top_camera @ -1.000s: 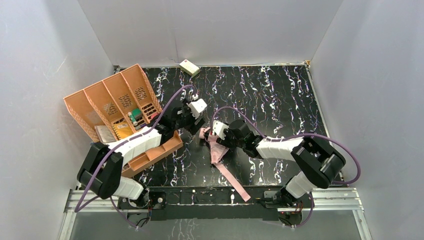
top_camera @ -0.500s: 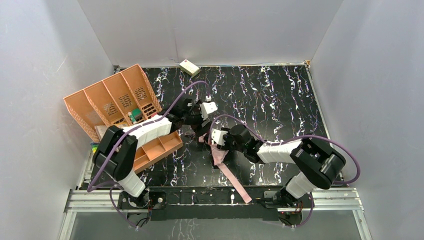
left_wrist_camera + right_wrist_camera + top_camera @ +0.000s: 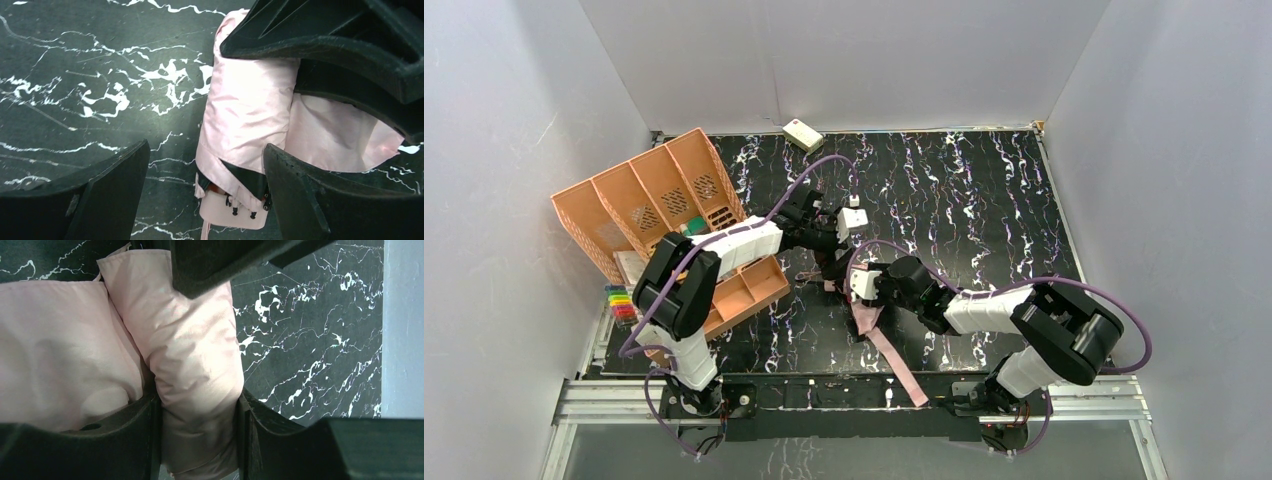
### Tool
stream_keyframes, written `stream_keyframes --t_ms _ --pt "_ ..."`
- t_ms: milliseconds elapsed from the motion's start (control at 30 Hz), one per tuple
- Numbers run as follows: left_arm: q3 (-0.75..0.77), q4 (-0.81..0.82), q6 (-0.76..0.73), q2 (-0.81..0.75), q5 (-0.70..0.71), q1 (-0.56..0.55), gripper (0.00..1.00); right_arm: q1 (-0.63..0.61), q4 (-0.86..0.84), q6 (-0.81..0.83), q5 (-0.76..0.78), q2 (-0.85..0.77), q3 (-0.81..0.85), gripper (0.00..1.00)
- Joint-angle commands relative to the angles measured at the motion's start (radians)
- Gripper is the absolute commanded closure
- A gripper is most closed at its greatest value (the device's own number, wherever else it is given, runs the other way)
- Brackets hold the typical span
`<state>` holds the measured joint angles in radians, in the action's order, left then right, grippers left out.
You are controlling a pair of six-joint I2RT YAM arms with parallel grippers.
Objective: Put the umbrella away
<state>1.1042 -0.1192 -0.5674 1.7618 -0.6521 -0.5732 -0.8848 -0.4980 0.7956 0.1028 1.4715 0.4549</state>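
The folded pink umbrella lies mid-table on the black marble top, its strap trailing toward the near edge. In the left wrist view the umbrella shows pink fabric, a black lining edge and rib tips at its pink handle end. My left gripper is open and straddles that end; it shows in the top view. My right gripper is shut on the umbrella, fingers pressed on both sides of the bundle; it also shows from above.
An orange divided organiser stands tilted at the left with small items inside, and an orange tray lies in front of it. A small cream box sits at the back edge. Coloured markers lie at the left rim.
My left arm has swung right from the organiser to the umbrella, its open gripper now over the handle end. The right gripper has stayed closed on the umbrella, shifting slightly.
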Motion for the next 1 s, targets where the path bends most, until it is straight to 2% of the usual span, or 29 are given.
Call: stream_keyframes --t_ms 0,167,567,700,833,900,967 --pt "0.065 -0.093 -0.018 0.030 -0.144 -0.005 0.17 -0.009 0.137 0.024 -0.013 0.016 -0.037 0.78" --pt "0.083 -0.130 -0.015 0.032 -0.215 -0.005 0.14 -0.012 0.134 0.026 -0.001 0.015 -0.038 0.78" --pt "0.142 -0.171 -0.029 0.155 -0.213 -0.008 0.14 -0.021 0.080 0.031 0.005 0.002 -0.045 0.74" --pt "0.167 -0.198 -0.029 0.193 -0.220 -0.012 0.18 -0.024 0.045 0.030 0.020 0.007 -0.050 0.74" --pt "0.173 -0.249 -0.060 0.219 -0.152 -0.030 0.22 -0.026 0.046 0.029 0.023 0.013 -0.039 0.73" --pt "0.171 -0.273 -0.082 0.228 -0.106 -0.044 0.28 -0.026 0.047 0.022 0.023 0.014 -0.034 0.72" --pt "0.168 -0.284 -0.089 0.231 -0.081 -0.054 0.37 -0.026 0.046 0.011 0.022 0.008 -0.034 0.71"
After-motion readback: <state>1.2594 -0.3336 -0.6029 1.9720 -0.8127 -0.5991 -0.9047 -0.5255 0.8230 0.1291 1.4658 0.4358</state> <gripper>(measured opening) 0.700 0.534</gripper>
